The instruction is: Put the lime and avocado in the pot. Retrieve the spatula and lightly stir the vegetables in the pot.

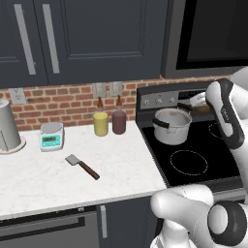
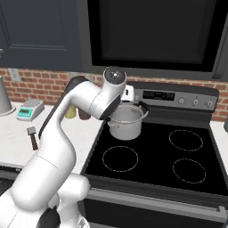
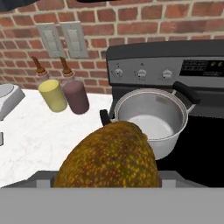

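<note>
The brown-olive avocado [image 3: 109, 157] looms large at the bottom of the hand view, with my gripper shut on it; the fruit covers the fingertips. Just beyond it stands the steel pot [image 3: 151, 120] with black handles, and the part of its floor that shows is bare. In the left base view my gripper [image 1: 200, 102] hovers by the far right rim of the pot [image 1: 172, 125] on the stove's back left burner. The spatula [image 1: 81, 165] lies on the white counter, left of the stove, its grey blade pointing to the back left. The lime is out of view.
A yellow bottle [image 1: 100, 122] and a dark red bottle [image 1: 118, 119] stand against the brick wall beside the stove. A small scale [image 1: 51, 135] and a tall grey container [image 1: 7, 126] sit further left. The stove's control panel [image 3: 144, 70] rises behind the pot.
</note>
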Controlling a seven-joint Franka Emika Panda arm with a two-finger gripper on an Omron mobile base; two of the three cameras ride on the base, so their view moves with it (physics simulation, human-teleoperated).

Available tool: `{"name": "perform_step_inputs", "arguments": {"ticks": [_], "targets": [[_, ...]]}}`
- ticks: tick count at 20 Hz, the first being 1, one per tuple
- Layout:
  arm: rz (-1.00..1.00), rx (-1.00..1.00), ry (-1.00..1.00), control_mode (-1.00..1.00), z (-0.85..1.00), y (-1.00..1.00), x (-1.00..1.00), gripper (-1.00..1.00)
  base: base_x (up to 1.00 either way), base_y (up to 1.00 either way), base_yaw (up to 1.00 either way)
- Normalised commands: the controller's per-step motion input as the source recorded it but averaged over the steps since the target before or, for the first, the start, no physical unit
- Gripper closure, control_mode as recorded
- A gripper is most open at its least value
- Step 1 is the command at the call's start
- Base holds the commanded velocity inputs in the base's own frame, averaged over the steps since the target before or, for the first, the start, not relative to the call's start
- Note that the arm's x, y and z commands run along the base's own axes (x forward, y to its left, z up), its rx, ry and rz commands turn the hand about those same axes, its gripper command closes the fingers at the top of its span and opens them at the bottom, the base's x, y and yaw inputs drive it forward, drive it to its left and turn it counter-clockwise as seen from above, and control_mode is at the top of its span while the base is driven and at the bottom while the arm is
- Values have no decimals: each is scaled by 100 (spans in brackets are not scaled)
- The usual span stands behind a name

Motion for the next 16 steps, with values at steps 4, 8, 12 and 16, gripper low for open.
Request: {"name": "perform_step_inputs", "arguments": {"ticks": [4,8,12,16], "targets": [[6,4,0,-100,-37,-6,56,100,0,0,0],[2,0,0,-100,-45,0,46,100,0,0,0],[0,0,0,-100,-46,0,35,100,0,0,0],[0,0,1,-100,-26,0,49,100,0,0,0]]}}
